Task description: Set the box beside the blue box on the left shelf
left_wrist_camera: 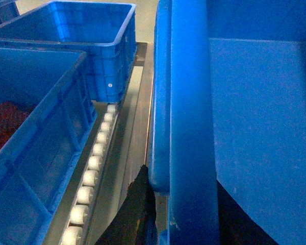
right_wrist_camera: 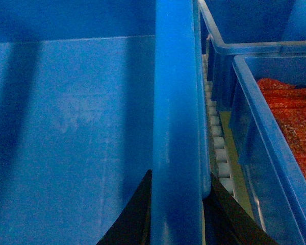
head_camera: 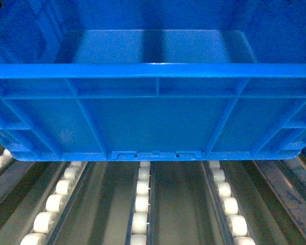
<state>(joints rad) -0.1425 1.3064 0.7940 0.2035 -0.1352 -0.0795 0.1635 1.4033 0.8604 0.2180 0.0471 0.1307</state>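
We hold the box [head_camera: 153, 122] over the shelf [head_camera: 142, 204] rollers, left fingers [left_wrist_camera: 137, 204] and right fingers [right_wrist_camera: 222, 204] each clamped on a side rim. If we lower it crooked, it could knock the neighbouring boxes [left_wrist_camera: 92, 46] or roll away.

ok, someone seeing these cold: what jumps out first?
The big blue box fills the head view, held over the left shelf and its white roller rails. Both grippers clamp its side rims: left gripper, right gripper. Neighbouring blue crates sit on either side, and the near ones hold something red.
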